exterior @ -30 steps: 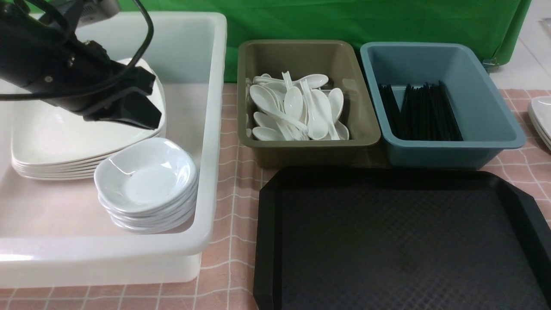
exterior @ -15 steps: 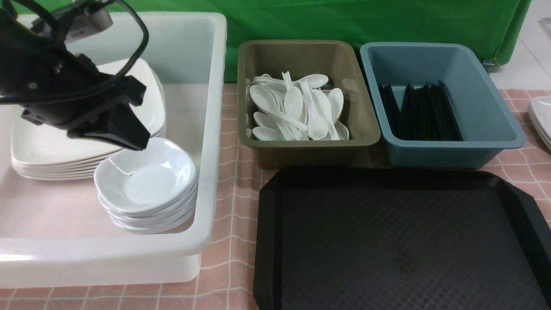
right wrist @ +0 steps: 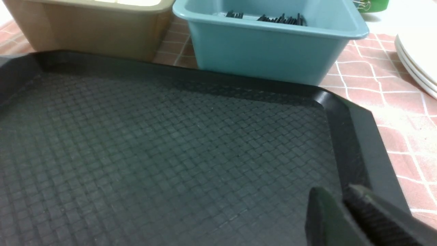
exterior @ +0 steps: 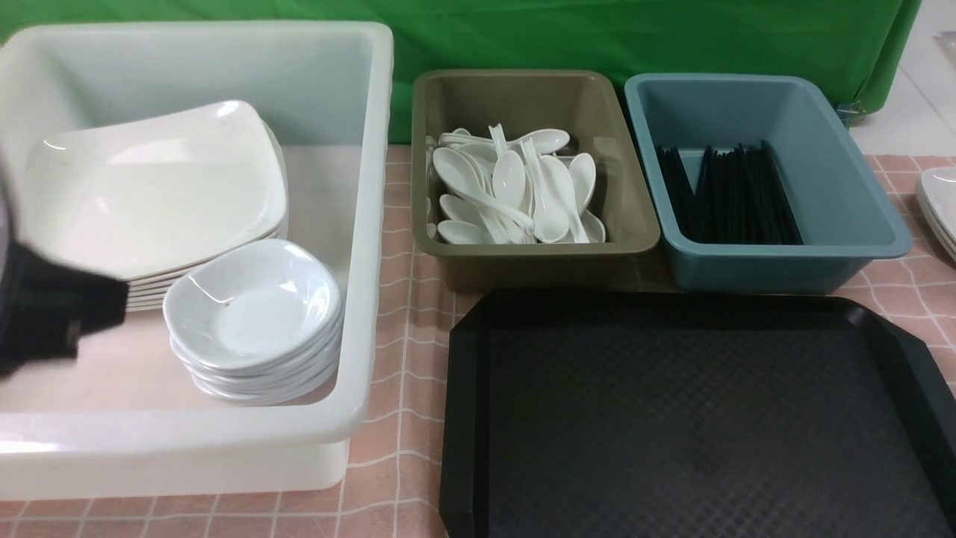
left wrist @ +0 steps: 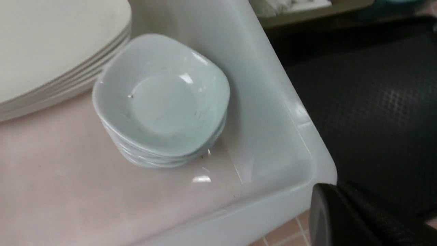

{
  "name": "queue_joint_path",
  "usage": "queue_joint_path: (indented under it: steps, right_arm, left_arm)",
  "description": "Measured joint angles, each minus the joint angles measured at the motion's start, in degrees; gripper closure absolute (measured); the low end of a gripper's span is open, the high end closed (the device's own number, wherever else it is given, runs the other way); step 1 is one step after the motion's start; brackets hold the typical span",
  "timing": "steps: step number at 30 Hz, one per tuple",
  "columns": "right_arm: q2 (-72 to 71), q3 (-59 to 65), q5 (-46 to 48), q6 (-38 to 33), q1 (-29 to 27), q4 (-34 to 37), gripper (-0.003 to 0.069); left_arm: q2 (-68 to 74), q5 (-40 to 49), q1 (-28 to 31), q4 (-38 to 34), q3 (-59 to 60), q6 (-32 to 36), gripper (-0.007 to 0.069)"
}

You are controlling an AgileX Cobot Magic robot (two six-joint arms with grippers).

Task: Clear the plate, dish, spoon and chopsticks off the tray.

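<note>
Beside the dish stack (exterior: 251, 314), lift the closed left gripper (left wrist: 337, 187) clear of the tub (exterior: 367, 224), and the slightly parted right gripper (right wrist: 340, 191) off the tray (exterior: 702, 418).

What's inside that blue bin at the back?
The blue bin holds a heap of thin black sticks, lying toward its near left part. Its near wall hides their lower ends, and the sticks cover whatever lies beneath them.
</note>
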Motion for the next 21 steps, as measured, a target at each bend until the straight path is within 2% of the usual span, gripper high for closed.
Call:
queue_joint_path:
  steps: [5,6,8,14,21]
  right_arm:
    - [0.0,0.0,0.0,0.0,0.0,0.0,0.0515]
    - [0.0,0.0,0.0,0.0,0.0,0.0,0.0515]
    - [-0.05,0.0,0.0,0.0,0.0,0.0,0.051]
    - [-0.05,0.0,0.0,0.0,0.0,0.0,0.0497]
    - [-0.05,0.0,0.0,0.0,0.0,0.0,0.0481]
  left_arm:
    - [-16.91,-19.7,0.0,-1.25,15.64,-0.05,0.0624]
    - [-16.91,-19.7,0.0,-1.25,16.11,-0.05,0.0624]
    - [-24.17,-25.21,0.0,-1.25,21.12,-0.05,0.0624]
    - [-32.66,-26.82,0.0,-0.91,26.5,-0.05,0.0624]
    - [-33.6,-30.51,0.0,3.51,29.76,-1.74,0.0624]
